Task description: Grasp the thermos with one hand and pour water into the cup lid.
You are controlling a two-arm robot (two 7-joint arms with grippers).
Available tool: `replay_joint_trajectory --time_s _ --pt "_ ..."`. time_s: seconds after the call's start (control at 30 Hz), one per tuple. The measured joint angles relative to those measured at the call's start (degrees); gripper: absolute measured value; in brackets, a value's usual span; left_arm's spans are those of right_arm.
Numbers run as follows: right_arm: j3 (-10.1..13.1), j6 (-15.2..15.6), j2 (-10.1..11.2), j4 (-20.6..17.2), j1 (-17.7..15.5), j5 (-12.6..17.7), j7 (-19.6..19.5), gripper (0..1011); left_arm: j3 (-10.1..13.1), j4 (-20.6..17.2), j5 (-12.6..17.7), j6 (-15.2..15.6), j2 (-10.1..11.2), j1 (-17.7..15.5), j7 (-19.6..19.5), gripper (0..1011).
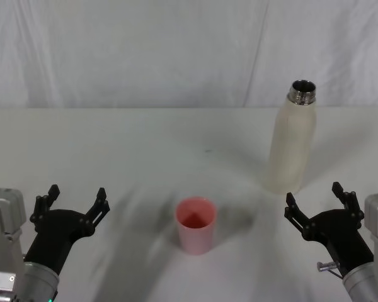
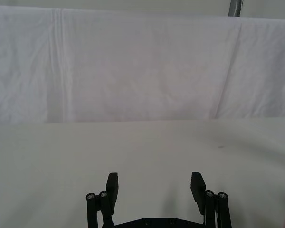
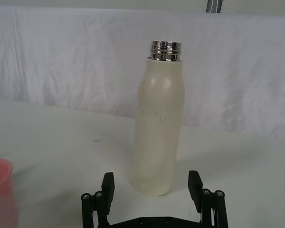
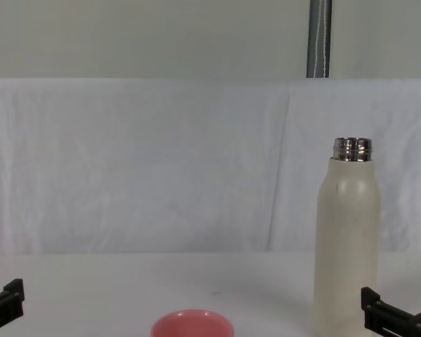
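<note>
While my right gripper [image 1: 317, 202] waits with jaws spread, the upright thermos [image 1: 291, 146] stands just ahead of it, nearer than my open left gripper [image 1: 75, 200]

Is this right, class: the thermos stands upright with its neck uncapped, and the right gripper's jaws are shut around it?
Not quite. The thermos does stand upright and uncapped, but the right gripper has its jaws open, short of the bottle. The right wrist view shows it.
</note>
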Motion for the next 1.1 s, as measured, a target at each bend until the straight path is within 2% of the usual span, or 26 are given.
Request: replay_joint_trajectory --time_s 0.6,0.83,1.1 --pt "2.17 1.12 -1.15 0.49 1.31 0.38 4.46 1002 0.0 0.0 0.0 0.0 0.0 0.0 0.0 1001" --pt "3.98 3.45 -0.99 1.45 3.53 2.45 8.7 1002 0.0 0.0 0.0 0.0 0.0 0.0 0.0 1001" --pt "5.14 4.86 -0.59 3.54 6.87 4.42 11.63 1001 0.0 0.0 0.0 0.0 0.0 0.0 0.0 1001"
